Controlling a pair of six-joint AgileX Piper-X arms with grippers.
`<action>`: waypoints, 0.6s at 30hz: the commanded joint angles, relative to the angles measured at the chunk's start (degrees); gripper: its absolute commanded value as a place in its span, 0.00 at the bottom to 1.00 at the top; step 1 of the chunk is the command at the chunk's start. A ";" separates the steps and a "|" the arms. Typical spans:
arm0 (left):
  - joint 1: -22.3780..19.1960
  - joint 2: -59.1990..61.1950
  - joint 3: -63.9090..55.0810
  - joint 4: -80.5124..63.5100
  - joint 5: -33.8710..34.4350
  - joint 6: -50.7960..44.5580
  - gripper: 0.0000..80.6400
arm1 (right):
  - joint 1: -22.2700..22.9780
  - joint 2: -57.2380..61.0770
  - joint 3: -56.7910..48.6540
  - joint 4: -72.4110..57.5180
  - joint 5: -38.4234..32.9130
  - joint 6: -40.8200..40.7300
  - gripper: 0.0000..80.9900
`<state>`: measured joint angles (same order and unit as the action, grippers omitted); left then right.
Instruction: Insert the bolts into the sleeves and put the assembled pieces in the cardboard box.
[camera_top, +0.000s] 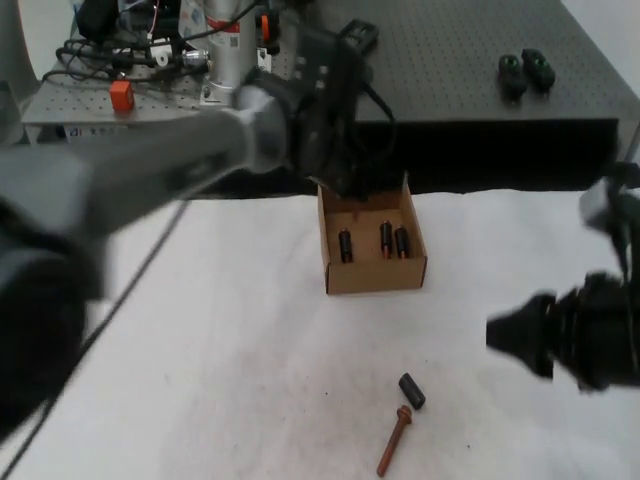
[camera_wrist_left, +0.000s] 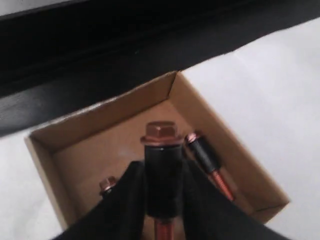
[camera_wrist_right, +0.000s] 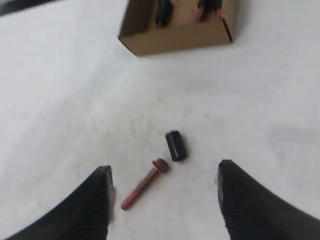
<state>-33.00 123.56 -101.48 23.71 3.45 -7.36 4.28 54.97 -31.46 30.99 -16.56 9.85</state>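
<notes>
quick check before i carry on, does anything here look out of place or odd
Nothing spilled or damaged. One bolt and one sleeve lie loose and unassembled on the white cloth, short of the cardboard box; likely just remaining work. The left hand holds an assembled piece over the box.

Loose bolt (camera_wrist_right: 142, 186) beside sleeve (camera_wrist_right: 175, 145)

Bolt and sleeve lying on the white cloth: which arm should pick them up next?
Probably the right. The right gripper is open and hangs over the loose bolt and sleeve, while the left gripper is shut on an assembled piece over the cardboard box.
</notes>
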 joint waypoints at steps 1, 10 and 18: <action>0.55 9.83 -15.35 14.44 -1.49 2.64 0.01 | 0.03 -0.26 -0.11 1.53 1.36 -0.91 0.56; 1.14 19.00 -27.12 24.00 3.70 2.14 0.13 | 4.74 1.21 -0.29 3.76 5.03 -0.91 0.56; 1.30 15.54 -27.12 27.03 2.93 1.83 0.39 | 7.49 12.56 -5.52 3.40 6.96 -4.98 0.56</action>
<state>-32.03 142.13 -127.82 48.92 6.93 -5.83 12.16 70.95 -38.76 34.70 -9.13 4.57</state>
